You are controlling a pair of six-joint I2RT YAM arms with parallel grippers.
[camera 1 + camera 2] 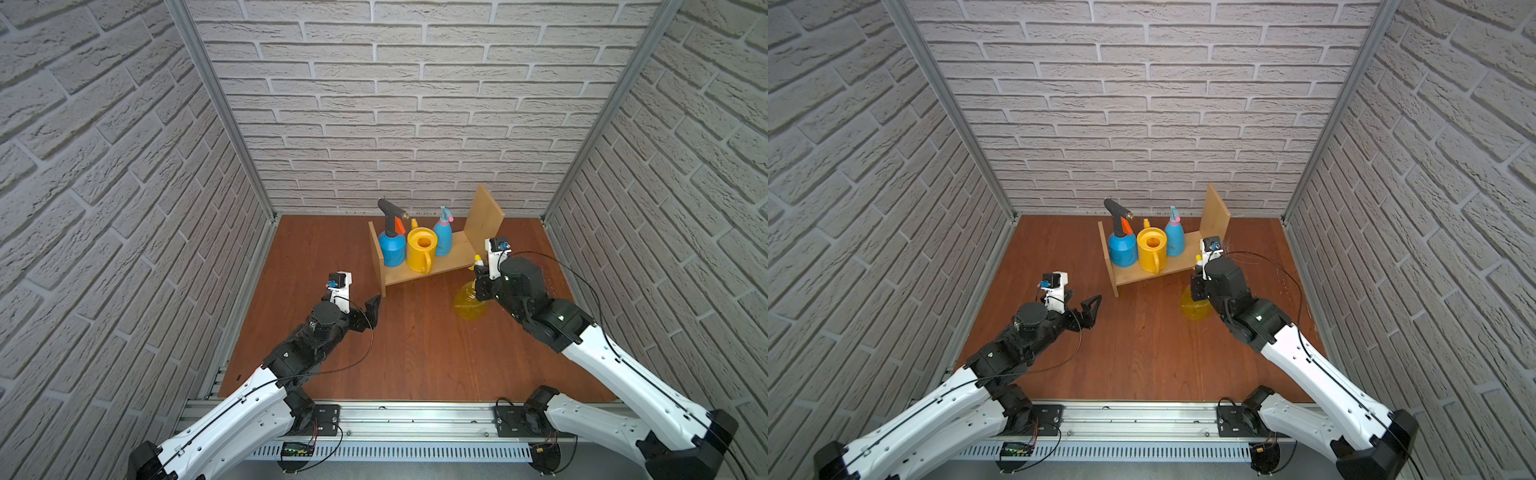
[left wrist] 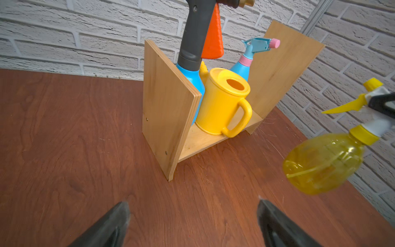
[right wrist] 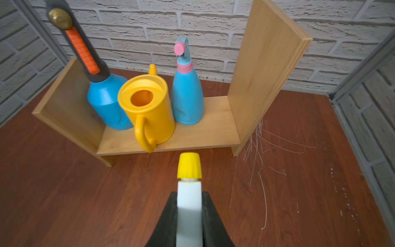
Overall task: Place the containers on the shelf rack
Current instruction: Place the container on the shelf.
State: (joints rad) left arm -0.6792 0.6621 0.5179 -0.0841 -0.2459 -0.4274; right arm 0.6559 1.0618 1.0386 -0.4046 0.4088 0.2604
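The right gripper (image 3: 189, 195) has its fingers (image 3: 168, 213) clenched on the white spray head of the yellow bottle (image 2: 322, 164), one finger on each side, with the yellow nozzle cap sticking out past the tips toward the rack (image 3: 213, 132). The bottle hangs tilted from that grip. Its clear yellow body sits lower than the head and, from the left wrist view, looks to be off the table (image 1: 415, 353). In both top views it is just in front of the rack's taller-panel end, near it but not on the board.

The left gripper (image 2: 192, 205) has its fingers (image 2: 119, 216) spread wide with nothing between them. It hovers over bare table in front of the rack's shorter panel, apart from it.

The other three containers stand upright in a row on the rack's board. The pump sprayer (image 1: 391, 249) is against the shorter panel, the watering can (image 1: 420, 249) is in the middle with its handle facing the arms, and the blue bottle (image 1: 443, 237) is beside that. The board between the blue bottle and the taller panel is bare.

Pale scratches (image 3: 256, 149) mark the table beside the taller panel's foot.
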